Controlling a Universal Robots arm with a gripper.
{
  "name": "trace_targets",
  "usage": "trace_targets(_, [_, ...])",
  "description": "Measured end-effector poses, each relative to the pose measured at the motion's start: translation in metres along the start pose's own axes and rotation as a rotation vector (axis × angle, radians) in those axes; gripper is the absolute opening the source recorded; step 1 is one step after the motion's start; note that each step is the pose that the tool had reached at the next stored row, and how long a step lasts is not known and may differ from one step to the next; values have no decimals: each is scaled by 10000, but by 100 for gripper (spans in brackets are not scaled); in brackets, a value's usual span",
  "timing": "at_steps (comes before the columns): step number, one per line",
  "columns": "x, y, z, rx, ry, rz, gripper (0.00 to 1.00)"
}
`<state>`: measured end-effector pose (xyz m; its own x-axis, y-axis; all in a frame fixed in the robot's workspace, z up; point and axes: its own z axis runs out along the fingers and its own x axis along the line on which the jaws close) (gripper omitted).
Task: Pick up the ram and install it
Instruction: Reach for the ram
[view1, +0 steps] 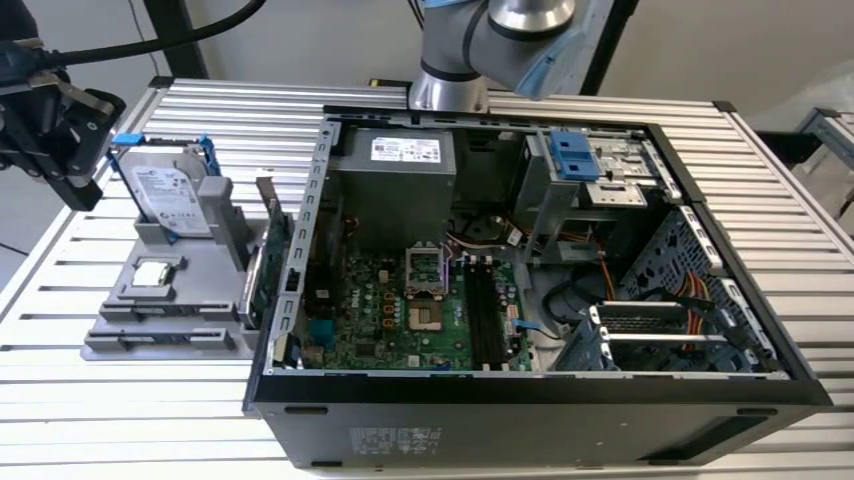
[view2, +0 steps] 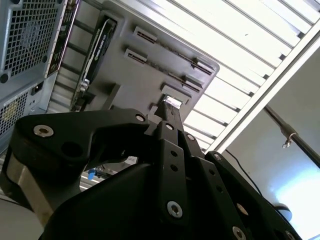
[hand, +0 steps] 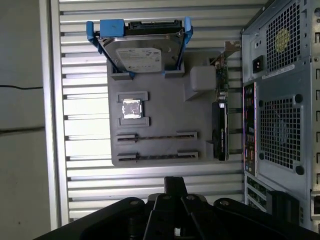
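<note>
In the exterior view the gripper (hand: 175, 184) hung eleven o'clock from the ram (hand: 160, 135); whether it was clenched I couldn't tell.

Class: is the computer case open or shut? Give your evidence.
Open. In the exterior view the computer case has no cover over its upward-facing side; its motherboard and power supply lie exposed.
</note>
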<state>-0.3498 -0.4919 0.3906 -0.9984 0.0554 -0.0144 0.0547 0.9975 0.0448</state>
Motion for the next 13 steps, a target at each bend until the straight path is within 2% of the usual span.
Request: trace_targets(13, [3,0,0,-1,3,-69,0])
